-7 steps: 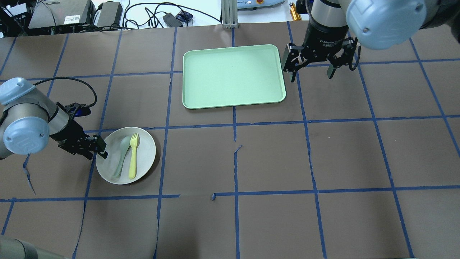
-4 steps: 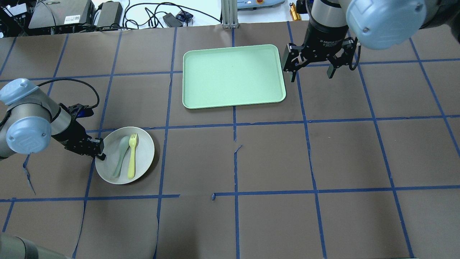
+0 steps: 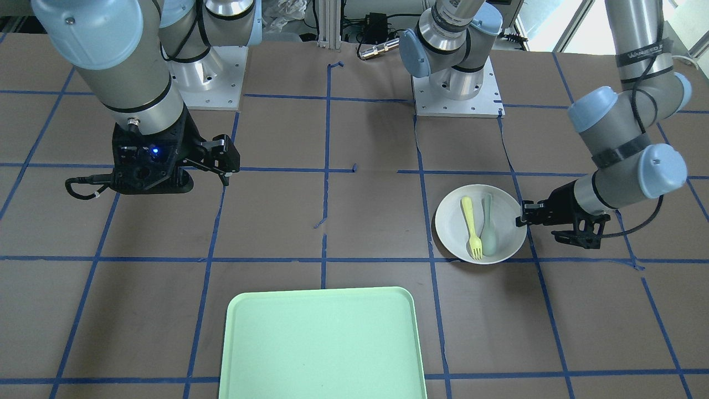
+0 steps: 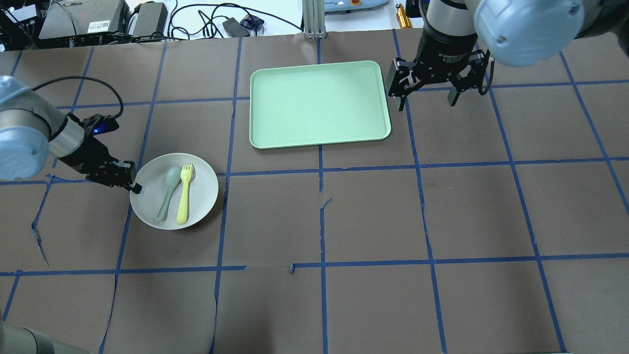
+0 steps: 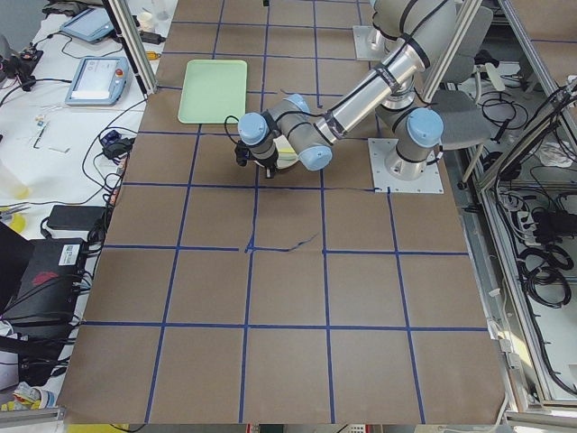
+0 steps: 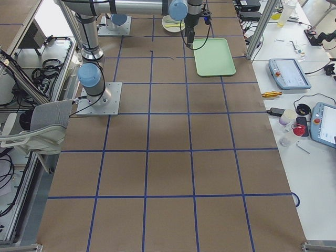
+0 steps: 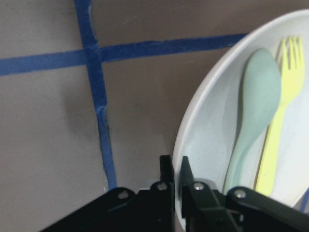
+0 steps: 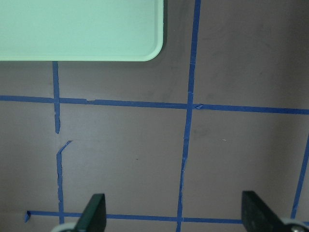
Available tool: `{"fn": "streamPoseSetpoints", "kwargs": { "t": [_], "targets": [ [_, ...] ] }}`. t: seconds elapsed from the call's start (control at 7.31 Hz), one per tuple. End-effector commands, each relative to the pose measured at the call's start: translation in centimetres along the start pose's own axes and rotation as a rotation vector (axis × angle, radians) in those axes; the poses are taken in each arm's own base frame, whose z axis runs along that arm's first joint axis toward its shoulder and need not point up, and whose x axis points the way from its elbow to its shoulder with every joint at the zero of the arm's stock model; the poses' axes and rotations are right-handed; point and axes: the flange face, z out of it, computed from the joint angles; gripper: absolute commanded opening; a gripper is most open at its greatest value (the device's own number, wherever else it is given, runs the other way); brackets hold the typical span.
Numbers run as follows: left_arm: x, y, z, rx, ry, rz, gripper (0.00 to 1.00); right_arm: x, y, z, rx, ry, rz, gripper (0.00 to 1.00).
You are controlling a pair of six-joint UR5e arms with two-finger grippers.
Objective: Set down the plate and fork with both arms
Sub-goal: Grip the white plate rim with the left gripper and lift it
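Observation:
The off-white plate (image 4: 202,189) holds the pale-yellow fork (image 4: 184,192) and a grey-green spoon (image 4: 167,192) side by side. My left gripper (image 4: 135,187) is shut on the plate's left rim; the left wrist view shows its jaws pinching the rim (image 7: 203,125), with the fork (image 7: 277,130) beyond. The plate looks slightly raised off the table. In the front-facing view the plate (image 3: 451,221) is at the right, with the left gripper (image 3: 520,217) on its edge. My right gripper (image 4: 426,98) hangs open and empty just right of the tray.
The mint-green tray (image 4: 319,103) lies at the far middle of the table, up and to the right of the plate; its corner shows in the right wrist view (image 8: 82,29). Blue tape lines cross the brown table cover. Cables and boxes lie beyond the far edge.
My left gripper has carried the plate, with fork and spoon on it, away from the robot and slightly toward the tray. The right arm has not moved.

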Motion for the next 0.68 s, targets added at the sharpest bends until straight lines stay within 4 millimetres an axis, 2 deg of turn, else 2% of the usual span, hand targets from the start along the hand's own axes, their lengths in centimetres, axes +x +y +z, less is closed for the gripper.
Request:
{"fn": "streamPoseSetpoints", "kwargs": {
  "t": [0.0,0.14,0.27,0.41,0.55],
  "targets": [
    [5.4,-4.4,-5.5,0.051,0.102,-0.105,0.0,0.0,-0.3,-0.3,0.035,0.002,0.0,1.0],
    [10.1,-6.5,-4.8,0.073,0.159,-0.125,0.0,0.0,-0.4,-0.3,0.036,0.002,0.0,1.0],
    [14.7,-10.1,-2.4,0.16,0.19,-0.125,0.0,0.1,-0.4,-0.3,0.036,0.001,0.002,1.0],
    [18.2,-13.5,1.1,0.193,0.205,-0.126,0.0,0.0,-0.3,-0.3,0.035,-0.001,0.0,1.0],
    [20.9,-16.8,2.8,0.183,0.205,-0.119,0.0,0.0,-0.3,-0.3,0.035,-0.004,0.0,1.0]
  ]
}}
